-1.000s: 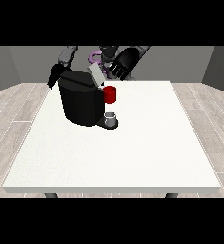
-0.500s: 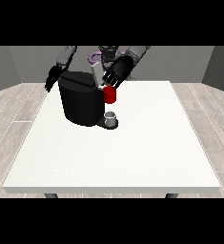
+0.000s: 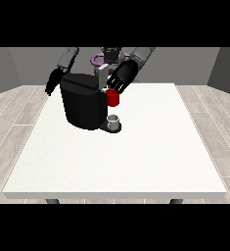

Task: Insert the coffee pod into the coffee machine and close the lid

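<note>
The black coffee machine (image 3: 82,105) stands on the left half of the white table (image 3: 150,147). It has a red front part (image 3: 113,98), with a small grey cup (image 3: 114,121) on its base below. A grey lid piece (image 3: 103,74) sticks up at the machine's top right. The hand at the view's right (image 3: 122,76) lies over that top corner, its fingers reaching down to the red part. The hand at the view's left (image 3: 53,82) hangs beside the machine's left edge with its fingers pointing down. I cannot make out a coffee pod.
A purple ring (image 3: 96,60) shows behind the machine near the robot's body. The table's far edge runs just behind the machine. Wooden floor surrounds the table.
The hand at the view's right has come down and towards the machine's top, its fingers now reaching the red part. The hand at the view's left has dropped slightly beside the machine.
</note>
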